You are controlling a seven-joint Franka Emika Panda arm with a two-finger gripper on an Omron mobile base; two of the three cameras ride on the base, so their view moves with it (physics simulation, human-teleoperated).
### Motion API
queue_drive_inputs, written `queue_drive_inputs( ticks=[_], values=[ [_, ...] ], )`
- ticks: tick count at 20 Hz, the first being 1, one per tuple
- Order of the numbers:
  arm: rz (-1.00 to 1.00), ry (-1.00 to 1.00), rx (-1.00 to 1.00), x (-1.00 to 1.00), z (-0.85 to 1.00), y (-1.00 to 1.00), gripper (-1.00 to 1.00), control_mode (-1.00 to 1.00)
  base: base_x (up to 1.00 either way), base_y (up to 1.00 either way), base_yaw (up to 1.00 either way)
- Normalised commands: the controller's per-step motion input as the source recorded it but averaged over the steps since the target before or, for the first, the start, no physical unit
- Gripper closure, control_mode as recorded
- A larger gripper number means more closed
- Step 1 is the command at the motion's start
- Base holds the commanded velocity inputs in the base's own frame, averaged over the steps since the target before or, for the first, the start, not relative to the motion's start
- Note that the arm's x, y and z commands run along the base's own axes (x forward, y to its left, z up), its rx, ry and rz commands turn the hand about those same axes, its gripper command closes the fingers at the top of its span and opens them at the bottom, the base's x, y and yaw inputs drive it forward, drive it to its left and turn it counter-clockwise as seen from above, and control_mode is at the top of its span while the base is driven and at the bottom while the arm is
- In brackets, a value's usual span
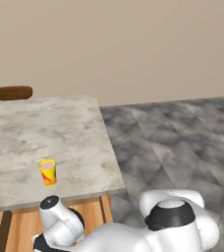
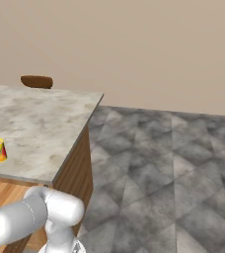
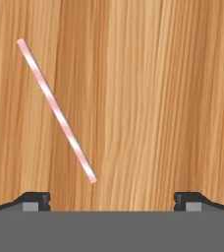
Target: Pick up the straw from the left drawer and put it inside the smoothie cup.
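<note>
1. Two dark fingertips (image 3: 35, 201) of the claw (image 3: 112, 202) sit at the bottom of the hand view, far apart, fully spread w/ nothing between them.
2. Straw (image 3: 56, 110) lies flat on the wood floor of the left drawer (image 3: 158, 98), slanting from upper left down to lower centre-left; pale pink-white. Its lower end is above the gap between the fingertips, slightly left of centre, not touching either tip.
3. Left base view, left to right: brown oval chair back behind the far left edge of the table (image 1: 60, 133); smoothie cup (image 1: 47, 172) upright near the front edge, yellow w/ red-orange swirls, pink at top; arm's white links low at centre-right, reaching down in front of the table.
4. Orange-brown wood shows under the table's front edge in that view.
5. Right base view, left to right: cup at far left on the marble top, chair backs behind the back edge, grey tiled floor (image 2: 173, 163) to the right.
6. Cup & straw are well apart: cup on the table top, straw in the drawer below.
</note>
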Motion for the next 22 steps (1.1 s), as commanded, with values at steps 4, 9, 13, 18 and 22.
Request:
queue_drive_inputs(
  ticks=[4,9,13,18,22],
  values=[
    [0.0,-0.1,0.0,0.1,-0.24,0.06,-1.0,-1.0,0.0,0.0,0.0],
    [0.0,-0.03,0.0,0.14,-0.34,0.17,-1.0,-1.0,0.0,0.0,0.0],
    [0.0,0.0,0.0,0.15,-0.4,0.11,-1.0,-1.0,0.0,0.0,0.0],
    [0.0,0.01,0.01,0.11,-0.46,0.21,-1.0,-1.0,0.0,0.0,0.0],
    [0.0,0.01,0.0,0.08,-0.45,0.31,-1.0,-1.0,0.0,0.0,0.0]
  ],
)
